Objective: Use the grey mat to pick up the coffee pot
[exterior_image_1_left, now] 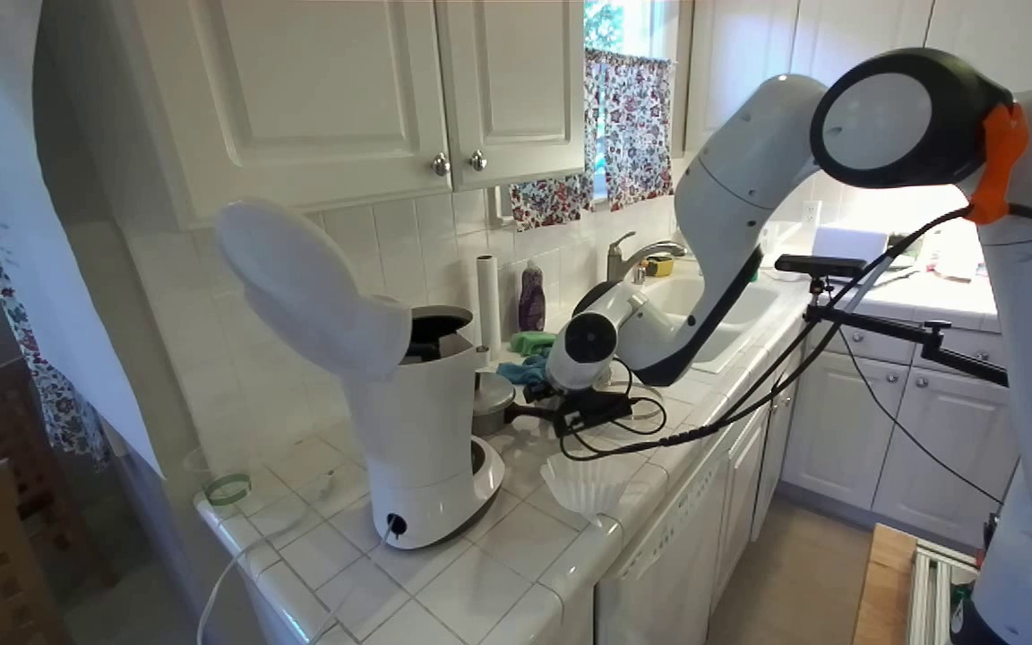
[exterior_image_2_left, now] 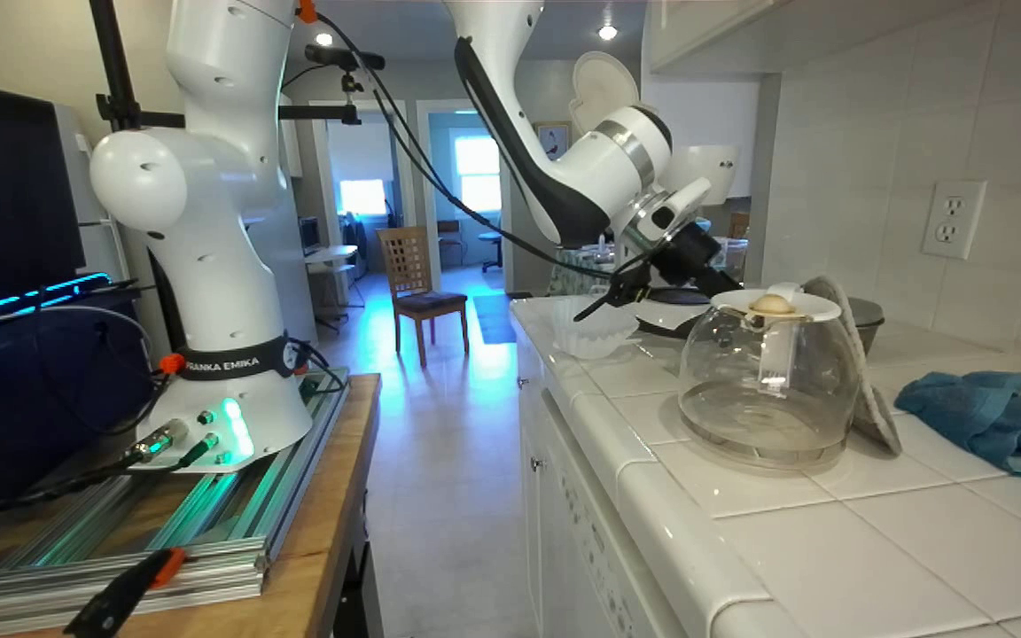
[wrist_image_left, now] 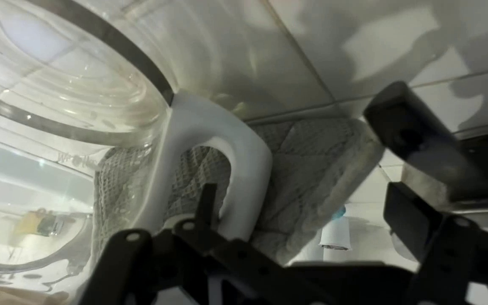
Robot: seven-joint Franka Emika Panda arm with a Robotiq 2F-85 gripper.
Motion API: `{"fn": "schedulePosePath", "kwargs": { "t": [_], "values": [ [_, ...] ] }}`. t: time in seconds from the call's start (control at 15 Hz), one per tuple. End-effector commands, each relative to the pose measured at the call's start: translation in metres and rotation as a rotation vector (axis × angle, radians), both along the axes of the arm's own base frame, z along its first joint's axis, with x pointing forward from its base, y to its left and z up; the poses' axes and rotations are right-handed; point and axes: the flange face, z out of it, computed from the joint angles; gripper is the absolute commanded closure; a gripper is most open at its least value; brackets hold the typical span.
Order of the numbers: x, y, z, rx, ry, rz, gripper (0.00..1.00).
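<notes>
White arm (exterior_image_1_left: 744,184), rounded joints (exterior_image_2_left: 138,179), black band (exterior_image_2_left: 231,361) lettered FRANKA EMIKA — green light strip (exterior_image_2_left: 237,427) below the band, black cables (exterior_image_2_left: 493,227) above it, black gripper (wrist_image_left: 305,203) — pale screws (wrist_image_left: 188,225)

White cabinets (exterior_image_1_left: 328,90) flank a window (exterior_image_1_left: 606,21) with flowered curtains (exterior_image_1_left: 637,130), and 2 ceiling lights (exterior_image_2_left: 607,33) glow.

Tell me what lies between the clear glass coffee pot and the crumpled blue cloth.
In an exterior view, the grey quilted mat stands tilted between the pot and the cloth.

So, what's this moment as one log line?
hand: open, near handle | coffee pot: upright on counter | grey mat: tilted beside coffee pot
</notes>
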Motion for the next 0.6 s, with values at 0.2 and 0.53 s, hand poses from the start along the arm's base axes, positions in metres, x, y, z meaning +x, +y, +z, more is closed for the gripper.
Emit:
{"fn": "schedulePosePath", "kwargs": {
  "t": [0.2,0.53],
  "values": [
    [-0.002,0.02,0.02,0.108,0.086,-0.051,0.0],
    [-0.01,0.044,0.042,0.179,0.185,-0.065,0.0]
  ]
}}
